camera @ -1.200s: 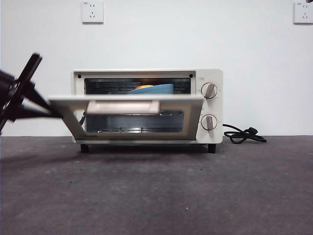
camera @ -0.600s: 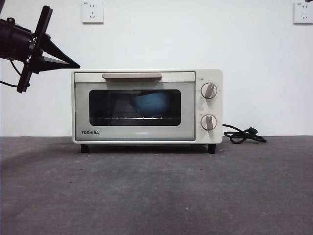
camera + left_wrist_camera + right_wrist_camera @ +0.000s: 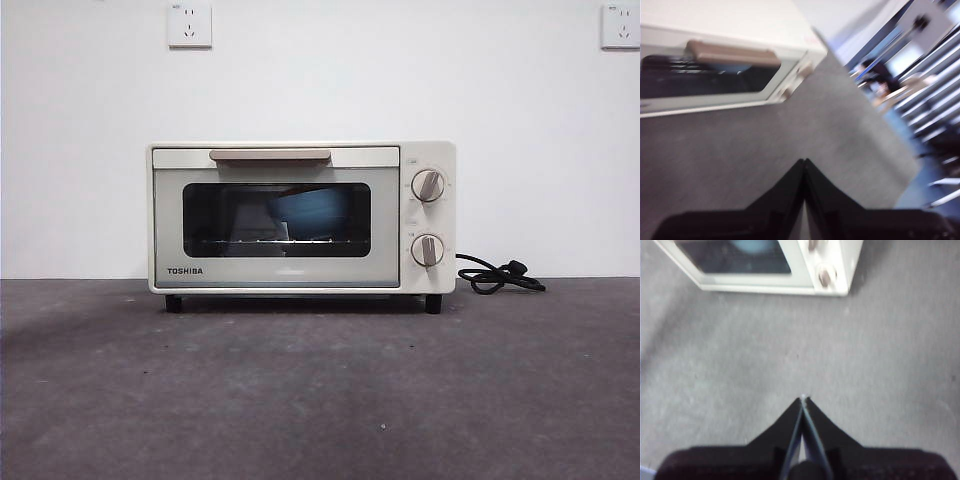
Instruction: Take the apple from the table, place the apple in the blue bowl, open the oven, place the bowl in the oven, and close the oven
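The cream-white oven (image 3: 300, 217) stands on the dark grey table (image 3: 320, 390) with its door shut and its beige handle (image 3: 270, 155) at the top. Behind the dark glass the blue bowl (image 3: 312, 212) shows dimly on the rack. The apple is hidden. No arm appears in the front view. My left gripper (image 3: 804, 162) is shut and empty, held off in front of the oven (image 3: 730, 60) over bare table. My right gripper (image 3: 803, 399) is also shut and empty, high above the table in front of the oven (image 3: 770, 265).
Two knobs (image 3: 428, 185) sit on the oven's right panel. A black cord (image 3: 498, 275) lies coiled on the table to the oven's right. Wall sockets (image 3: 189, 24) hang on the white wall behind.
The oven door swung up from half open to fully shut. The arm at the left rose away from the door and has left the front view.
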You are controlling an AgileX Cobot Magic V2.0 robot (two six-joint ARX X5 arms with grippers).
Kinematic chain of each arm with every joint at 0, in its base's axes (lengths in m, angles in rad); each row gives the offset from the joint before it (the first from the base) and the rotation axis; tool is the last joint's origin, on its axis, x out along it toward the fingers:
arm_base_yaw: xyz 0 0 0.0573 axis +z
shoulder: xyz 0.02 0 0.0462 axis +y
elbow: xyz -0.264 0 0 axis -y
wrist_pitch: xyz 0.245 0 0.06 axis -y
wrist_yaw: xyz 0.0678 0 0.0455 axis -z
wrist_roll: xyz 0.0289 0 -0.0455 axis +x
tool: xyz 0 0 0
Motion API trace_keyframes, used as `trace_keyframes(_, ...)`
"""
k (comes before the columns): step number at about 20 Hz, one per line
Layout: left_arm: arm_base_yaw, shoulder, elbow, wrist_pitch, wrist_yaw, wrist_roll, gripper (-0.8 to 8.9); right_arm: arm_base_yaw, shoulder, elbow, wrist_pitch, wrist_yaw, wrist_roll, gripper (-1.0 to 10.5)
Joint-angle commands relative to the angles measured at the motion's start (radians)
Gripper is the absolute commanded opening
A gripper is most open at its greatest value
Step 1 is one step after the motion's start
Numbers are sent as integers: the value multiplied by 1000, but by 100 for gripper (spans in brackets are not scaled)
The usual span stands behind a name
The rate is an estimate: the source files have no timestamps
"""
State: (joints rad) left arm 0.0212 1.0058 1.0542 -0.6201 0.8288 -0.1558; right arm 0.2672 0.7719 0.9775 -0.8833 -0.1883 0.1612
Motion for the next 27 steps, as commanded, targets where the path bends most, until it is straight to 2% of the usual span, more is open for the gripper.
trace_keyframes(1,-3,-114,-3,-174,-112,200,-6,0,-2,-12,-10,-2,4,2)
trace_keyframes(5,-3,-285,-3,-369,-302,234,-4,0,0,-12,-6,-2,-3,2)
trace_keyframes(8,-3,-338,-3,-435,-311,234,-4,0,8,-12,-6,9,-5,2)
trace_keyframes(17,-19,-300,-4,-426,-319,237,-4,0,31,-12,-8,24,-5,2)
trace_keyframes(19,-31,-336,-8,-368,-449,317,-4,0,32,-12,-5,24,-5,2)
trace_keyframes(22,-45,-395,-69,-213,-578,336,-4,0,37,-12,-6,24,-5,2)
trace_keyframes(24,-53,-445,-180,-49,-640,343,-4,0,37,-12,-6,24,-5,2)
trace_keyframes(27,-74,-545,-437,277,-751,350,-4,0,37,-12,-6,24,-5,2)
